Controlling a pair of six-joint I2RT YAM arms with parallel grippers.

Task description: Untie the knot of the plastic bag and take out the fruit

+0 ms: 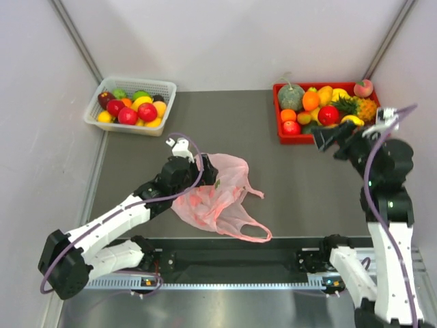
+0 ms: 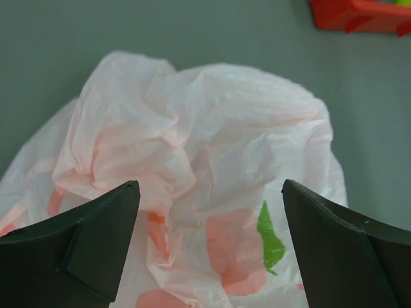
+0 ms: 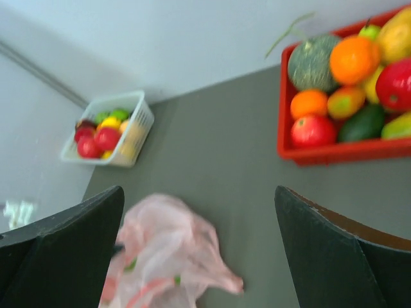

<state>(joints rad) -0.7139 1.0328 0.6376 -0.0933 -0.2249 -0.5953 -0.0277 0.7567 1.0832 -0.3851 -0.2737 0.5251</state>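
Observation:
The pink bag (image 1: 217, 195) lies crumpled and flat at the table's middle, with red and green print on it. It also shows in the left wrist view (image 2: 212, 141) and in the right wrist view (image 3: 167, 256). No knot shows. One handle strip (image 1: 249, 234) lies as a loose loop at the near side and another (image 1: 254, 193) points right. No fruit shows in or beside the bag. My left gripper (image 1: 210, 171) (image 2: 210, 192) is open, well above the bag's far left part. My right gripper (image 1: 326, 140) (image 3: 198, 192) is open and empty, raised beside the red tray.
A red tray (image 1: 278, 133) (image 3: 334, 153) (image 2: 359, 16) of mixed fruit stands at the back right, with a peach (image 1: 363, 87) and an orange (image 1: 311, 100) in it. A white basket (image 1: 167, 87) (image 3: 144, 119) of fruit stands at the back left. Walls close in both sides.

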